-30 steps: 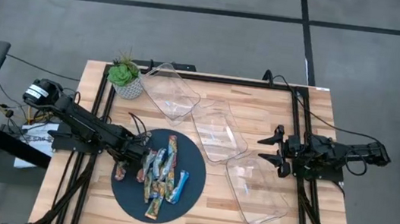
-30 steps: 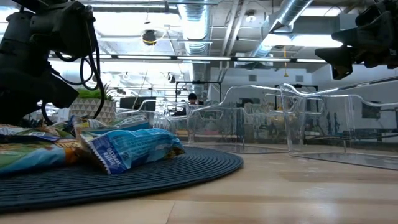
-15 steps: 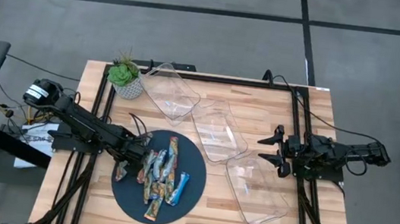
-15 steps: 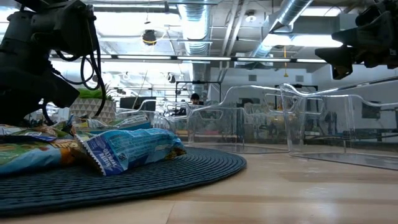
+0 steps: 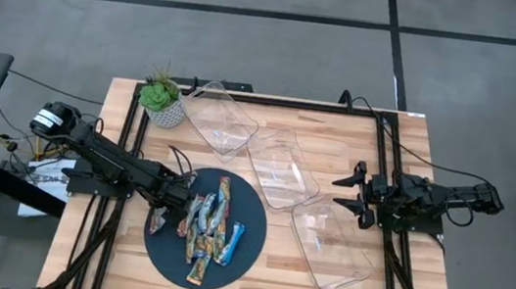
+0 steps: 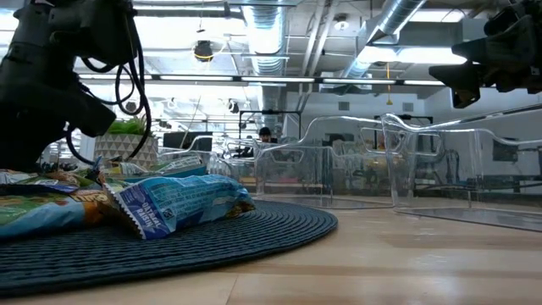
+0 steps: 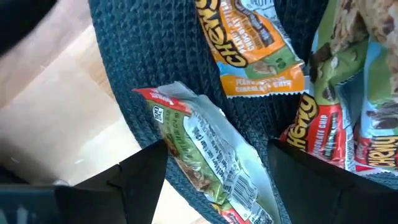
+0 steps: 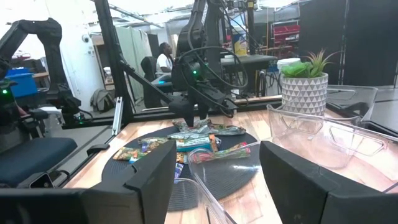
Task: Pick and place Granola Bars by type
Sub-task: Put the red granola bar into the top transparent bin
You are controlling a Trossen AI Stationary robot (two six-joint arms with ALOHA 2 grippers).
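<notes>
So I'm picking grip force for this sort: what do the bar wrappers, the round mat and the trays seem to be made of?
The granola bars look wrapped in thin glossy printed film: it crinkles, glints and has crimped ends. The round mat looks like dark woven cord or fibre, matte, with visible ribbing in the left wrist view. The trays look like clear rigid plastic: the table shows through and their rims catch the light.

High view: looking straight down, far off, taking in the whole table (image 5: pixel 338 135) and both arms.

Low view: sitting at tabletop height, close to the round mat (image 6: pixel 212 233), facing level across the wood into the room.

Left wrist view: pointing down, very near, a green-and-red bar (image 7: pixel 208 158) lying between its own fingers (image 7: pixel 140 180).

Right wrist view: facing across the table from beyond the clear trays (image 8: pixel 323 134); past its fingers (image 8: pixel 152 177) it is sharing the mat and bars with the others.
</notes>
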